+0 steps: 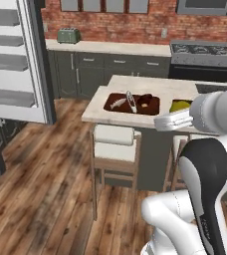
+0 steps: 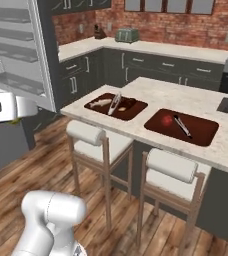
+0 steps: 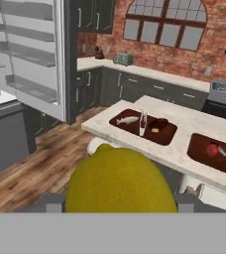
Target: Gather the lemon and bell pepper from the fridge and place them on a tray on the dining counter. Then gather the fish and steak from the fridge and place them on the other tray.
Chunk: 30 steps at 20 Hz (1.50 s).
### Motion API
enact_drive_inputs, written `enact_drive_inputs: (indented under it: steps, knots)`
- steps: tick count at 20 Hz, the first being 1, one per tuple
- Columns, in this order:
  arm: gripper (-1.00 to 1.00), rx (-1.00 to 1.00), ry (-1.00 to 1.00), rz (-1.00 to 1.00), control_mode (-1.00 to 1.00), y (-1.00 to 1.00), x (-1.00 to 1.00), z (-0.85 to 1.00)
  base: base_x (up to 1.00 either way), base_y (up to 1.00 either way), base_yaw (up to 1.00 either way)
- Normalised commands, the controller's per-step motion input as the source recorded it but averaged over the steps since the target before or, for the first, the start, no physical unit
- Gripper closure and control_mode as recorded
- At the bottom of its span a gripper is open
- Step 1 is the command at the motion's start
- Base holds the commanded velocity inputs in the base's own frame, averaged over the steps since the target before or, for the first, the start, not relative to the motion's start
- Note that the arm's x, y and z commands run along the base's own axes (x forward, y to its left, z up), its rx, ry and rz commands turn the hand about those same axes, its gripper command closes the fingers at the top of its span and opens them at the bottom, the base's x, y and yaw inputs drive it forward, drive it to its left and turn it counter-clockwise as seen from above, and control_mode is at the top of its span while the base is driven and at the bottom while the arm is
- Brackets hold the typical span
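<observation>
A yellow lemon (image 3: 119, 178) sits large at the bottom of the hand view, with my gripper (image 3: 118, 202) shut on it and a grey fingertip (image 3: 52, 201) at each side. In the left base view the lemon (image 1: 180, 105) shows just above my white hand. On the dining counter (image 2: 196, 100) ahead lie two dark red trays. The left tray (image 3: 135, 130) carries a fish (image 3: 127, 119), a steak (image 3: 158, 124) and a utensil. The right tray (image 2: 201, 136) holds a red bell pepper (image 2: 167, 120) and another utensil.
The fridge door (image 1: 16, 60) stands open at the left with bare white shelves. Two cushioned stools (image 2: 93, 135) stand along the counter's near side. A stove (image 1: 202, 52) and a toaster (image 1: 68, 35) sit on the back counter under the brick wall.
</observation>
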Motion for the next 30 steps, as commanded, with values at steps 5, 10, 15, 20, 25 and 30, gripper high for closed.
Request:
enact_drive_inputs:
  steps: [5,10,15,20,25,30]
  knots:
    - [1.0,0.0,0.0,0.0,1.0,0.0,0.0,0.0,0.16,-0.68,-0.19]
    - [1.0,0.0,0.0,0.0,1.0,0.0,0.0,0.0,0.28,-0.62,-0.2]
    - [1.0,0.0,0.0,0.0,1.0,0.0,0.0,0.0,0.39,-0.53,-0.2]
    - [1.0,0.0,0.0,0.0,1.0,0.0,0.0,0.0,0.4,-0.33,-0.27]
    - [1.0,0.0,0.0,0.0,1.0,0.0,0.0,0.0,0.33,-0.4,-0.29]
    - [1.0,0.0,0.0,0.0,1.0,0.0,0.0,0.0,0.33,-0.28,-0.26]
